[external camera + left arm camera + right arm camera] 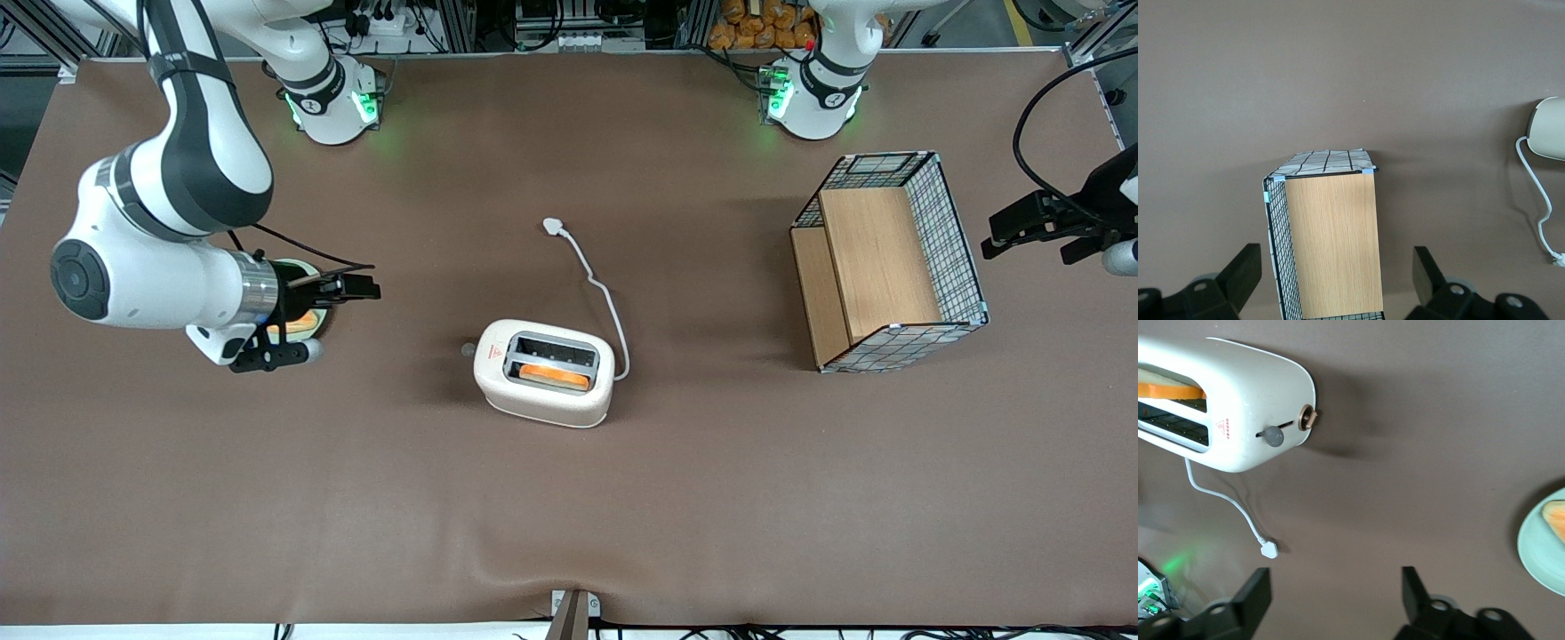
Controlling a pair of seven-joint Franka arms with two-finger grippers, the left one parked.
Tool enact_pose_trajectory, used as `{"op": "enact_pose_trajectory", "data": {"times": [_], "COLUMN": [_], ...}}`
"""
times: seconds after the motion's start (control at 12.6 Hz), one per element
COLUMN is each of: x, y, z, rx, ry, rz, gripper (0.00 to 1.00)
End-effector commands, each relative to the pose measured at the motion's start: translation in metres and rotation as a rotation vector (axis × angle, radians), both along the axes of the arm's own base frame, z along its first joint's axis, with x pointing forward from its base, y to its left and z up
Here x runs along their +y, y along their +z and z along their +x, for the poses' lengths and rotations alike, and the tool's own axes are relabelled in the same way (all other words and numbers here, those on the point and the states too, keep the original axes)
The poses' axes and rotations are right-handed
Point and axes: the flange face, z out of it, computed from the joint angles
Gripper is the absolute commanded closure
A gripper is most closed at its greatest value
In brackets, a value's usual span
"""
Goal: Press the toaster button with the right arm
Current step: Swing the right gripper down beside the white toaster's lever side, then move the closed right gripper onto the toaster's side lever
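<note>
The cream-white toaster [544, 373] stands mid-table with an orange slice of toast [553, 376] in the slot nearer the front camera. Its button [467, 350] is a small grey knob on the end wall that faces the working arm. The right wrist view shows the toaster [1231, 400] and the button [1274, 436] in a slot, beside a copper dial [1307, 419]. The right arm's gripper [360, 289] hovers well short of the toaster, toward the working arm's end of the table. This gripper [1335, 587] is open, with only bare table between its fingers.
A pale green plate [298, 324] with a piece of toast lies under the gripper's wrist; the plate [1545, 553] shows in the right wrist view too. The white cord ends in a plug [554, 227]. A wire basket with a wooden insert [889, 258] stands toward the parked arm's end.
</note>
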Motion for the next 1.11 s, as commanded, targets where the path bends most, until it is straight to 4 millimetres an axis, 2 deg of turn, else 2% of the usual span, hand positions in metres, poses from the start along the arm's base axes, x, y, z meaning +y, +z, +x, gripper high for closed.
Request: {"op": "enact_pose_trajectory", "data": {"times": [0.0,0.4,0.56,0.79,1.03], "x": [0.025,0.069,0.097,0.117,0.119], "y": [-0.017,-0.040,-0.054,-0.080,-0.102], "z": [0.003,0.010,0.008,0.008,0.009], "rx": [-0.013,-0.111,-0.149,-0.165,-0.151], "ry": [0.000,0.018,0.040,0.051,0.016], "rz": [0.020,0.022,0.021,0.013,0.026], "gripper": [0.36,0.76,0.98,1.00,1.00]}}
